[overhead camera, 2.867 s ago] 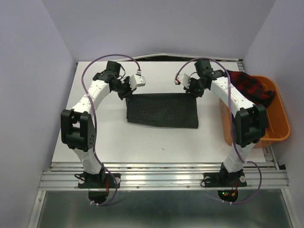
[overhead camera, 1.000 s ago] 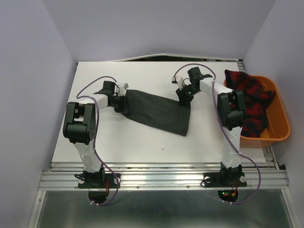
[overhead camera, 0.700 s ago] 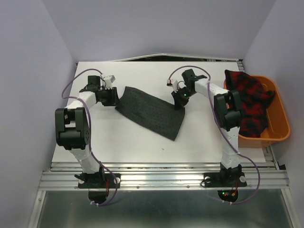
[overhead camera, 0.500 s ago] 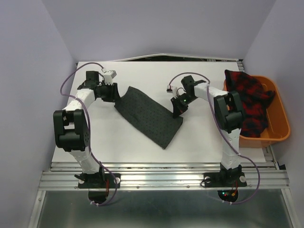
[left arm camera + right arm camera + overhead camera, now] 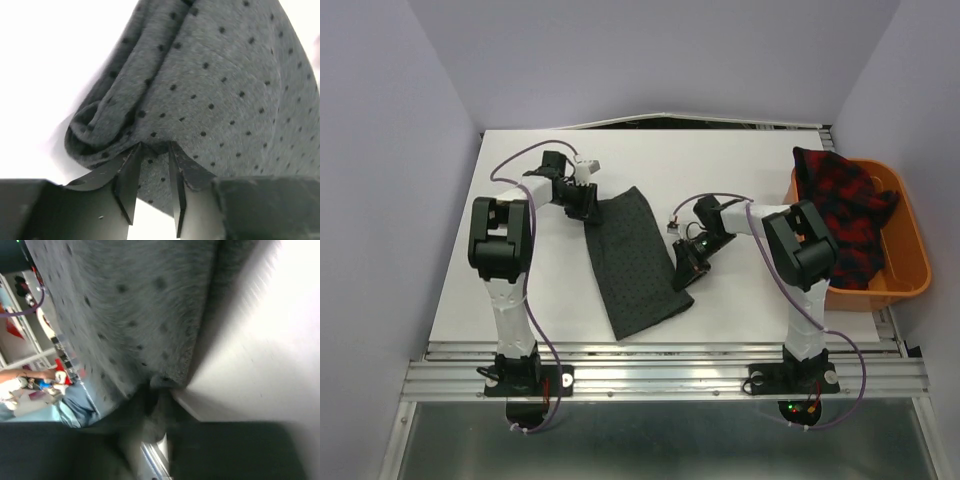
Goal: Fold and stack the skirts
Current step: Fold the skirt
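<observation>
The dark charcoal dotted skirt (image 5: pixel 635 262) lies folded as a long strip running from back left to near middle of the table. My left gripper (image 5: pixel 585 203) is part open at its far corner; in the left wrist view the fingers (image 5: pixel 125 175) are at the grey dotted cloth (image 5: pixel 220 85). My right gripper (image 5: pixel 682 262) is opening at the skirt's right edge, seen blurred in the right wrist view (image 5: pixel 160 385). The red-and-black plaid skirt (image 5: pixel 845 205) is heaped in the orange basket (image 5: pixel 910 270).
The orange basket stands at the table's right edge, beside the right arm. White tabletop (image 5: pixel 740 170) shows around the skirt. Purple walls stand at left, back and right. A metal rail (image 5: pixel 660 375) runs along the near edge.
Both grippers have swung the dotted skirt round from lying crosswise to lying lengthwise. The right gripper came toward the near side with its corner; the left gripper stayed at the back.
</observation>
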You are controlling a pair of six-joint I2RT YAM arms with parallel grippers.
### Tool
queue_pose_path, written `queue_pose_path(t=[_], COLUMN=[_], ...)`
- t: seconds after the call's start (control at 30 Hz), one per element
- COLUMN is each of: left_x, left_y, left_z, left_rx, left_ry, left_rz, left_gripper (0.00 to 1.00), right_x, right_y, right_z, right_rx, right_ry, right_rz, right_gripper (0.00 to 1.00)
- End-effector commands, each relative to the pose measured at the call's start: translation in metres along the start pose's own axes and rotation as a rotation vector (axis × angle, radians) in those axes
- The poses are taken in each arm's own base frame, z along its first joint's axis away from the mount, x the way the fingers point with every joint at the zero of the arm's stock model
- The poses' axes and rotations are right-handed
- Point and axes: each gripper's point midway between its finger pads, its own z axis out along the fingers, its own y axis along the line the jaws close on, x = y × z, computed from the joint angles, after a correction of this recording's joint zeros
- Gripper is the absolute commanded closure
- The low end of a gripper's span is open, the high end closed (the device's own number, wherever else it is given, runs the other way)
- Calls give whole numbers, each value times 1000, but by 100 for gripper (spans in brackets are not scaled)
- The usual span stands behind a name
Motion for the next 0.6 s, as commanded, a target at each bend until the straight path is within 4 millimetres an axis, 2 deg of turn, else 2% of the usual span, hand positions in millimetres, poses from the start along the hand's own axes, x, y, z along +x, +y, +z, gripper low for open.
queue_pose_path(t=[0.0,0.03,0.07,0.13,0.17,0.23,0.27,0.3,0.33,0.37,0.4,0.43,0.47,0.5,0.53,0.57], left_x=[-30,-32,-43,-40,-50,-50,-61,-65,-70,-75,-83,-89,-92,-97,-95,-101], left_y=[13,13,10,6,-1,-7,-16,-9,-10,-11,-10,-9,-8,-2,2,4], left_z=[22,21,16,5,-11,-29,-47,-56,-64,-70,-79,-81,-82,-82,-73,-74], left_rx=[-45,-47,-41,-33,-42,-34,-34,-52,-61,-69,-82,-88,-91,-92,-62,-49], left_ry=[-12,-2,-16,8,-23,-39,-89,-120,-144,-165,-191,-210,-221,-230,-220,-232], left_rz=[37,43,75,157,204,279,312,307,315,322,330,331,328,314,278,265], left_gripper=[61,60,59,54,50,46,41,39,36,35,34,28,27,27,26,26], right_x=[-17,-20,-23,-45,-54,-78,-102,-116,-129,-143,-168,-181,-193,-218,-228,-238], right_y=[23,23,21,26,27,24,33,22,20,19,29,14,11,17,-3,-7], right_z=[-15,-21,-28,-59,-72,-103,-123,-127,-132,-135,-148,-139,-138,-149,-136,-135], right_rx=[-15,1,32,76,100,153,174,205,220,225,224,207,200,198,192,186], right_ry=[-98,-116,-137,-236,-273,-361,-421,-438,-454,-468,-516,-511,-527,-578,-564,-572], right_rz=[-12,-8,-14,-59,-83,-120,-172,-165,-173,-181,-231,-175,-173,-216,-191,-196], right_gripper=[60,52,42,33,27,25,22,21,21,21,21,21,21,21,21,21])
